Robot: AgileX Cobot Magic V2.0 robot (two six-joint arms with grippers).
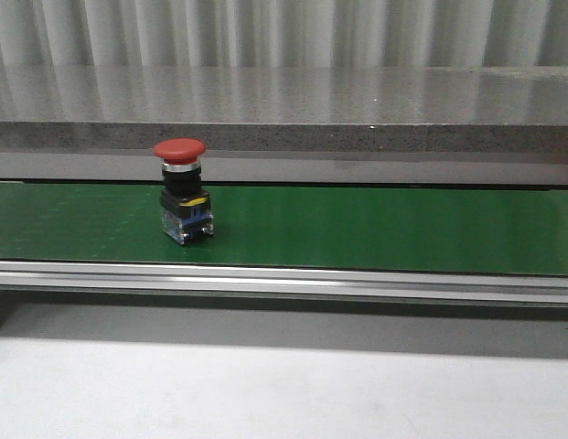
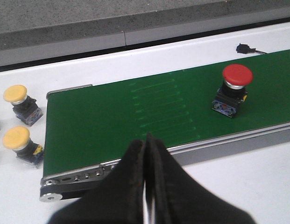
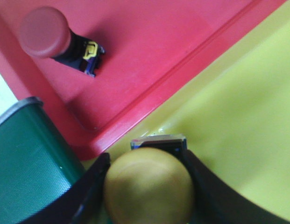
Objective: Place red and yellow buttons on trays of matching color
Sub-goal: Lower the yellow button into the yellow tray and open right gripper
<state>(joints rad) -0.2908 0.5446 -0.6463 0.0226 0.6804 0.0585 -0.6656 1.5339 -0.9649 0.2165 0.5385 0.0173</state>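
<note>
currently right tool (image 3: pixel 147 186) grips yellow button (image 3: pixel 149 186) over yellow tray (image 3: pixel 238 140), beside red tray (image 3: pixel 149 56). lower it well inside the rim, then release. left tool (image 2: pixel 145 186) closed, empty; red button (image 1: pixel 183 187) on belt (image 1: pixel 375 229).

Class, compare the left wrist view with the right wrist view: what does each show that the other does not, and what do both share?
Only the left wrist view shows two loose yellow buttons on the white table beside the belt's end, a red button standing upright on the belt, and the closed left tool.

Only the right wrist view shows the red tray holding a tipped red button, the yellow tray, and the right tool gripping a yellow button.

Both show the green conveyor belt.
</note>
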